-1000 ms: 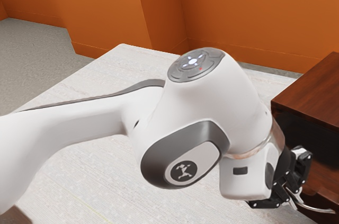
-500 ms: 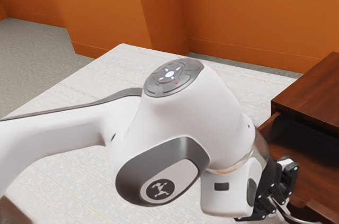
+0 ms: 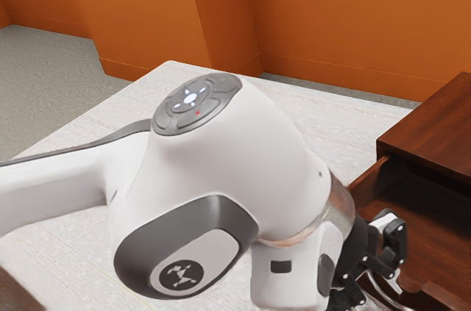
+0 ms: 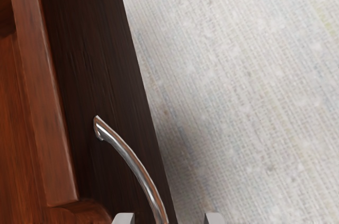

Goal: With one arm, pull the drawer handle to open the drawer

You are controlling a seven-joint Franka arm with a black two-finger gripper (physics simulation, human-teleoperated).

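**Drawer partly out, grasp hidden behind the arm**

In the exterior view the white arm (image 3: 221, 179) took up the middle and lower left of the frame and blocked most of what I needed to see. The black end effector (image 3: 375, 274) sat low at the lower right, partly behind the wrist and cut off by the bottom edge. I could not tell whether it was open, closed or gripping anything.

The drawer (image 3: 416, 237) was at the right of that frame, standing partly out of the dark wooden cabinet (image 3: 434, 131). Its reddish inside was open to view under the cabinet's top. The frame's right and bottom edges cropped it, so I could not see how far out it reached. Pale tabletop (image 3: 353, 127) ran behind the arm towards the orange wall (image 3: 331, 9).

The wrist view looked down along the dark drawer front (image 4: 90, 65). The curved silver handle (image 4: 132, 164) was fixed to it at one end and arched away from the wood towards my hand. Its other end ran out of the picture, so I could not see that mounting. Tabletop lay beyond the front panel, with a soft shadow beside the panel.
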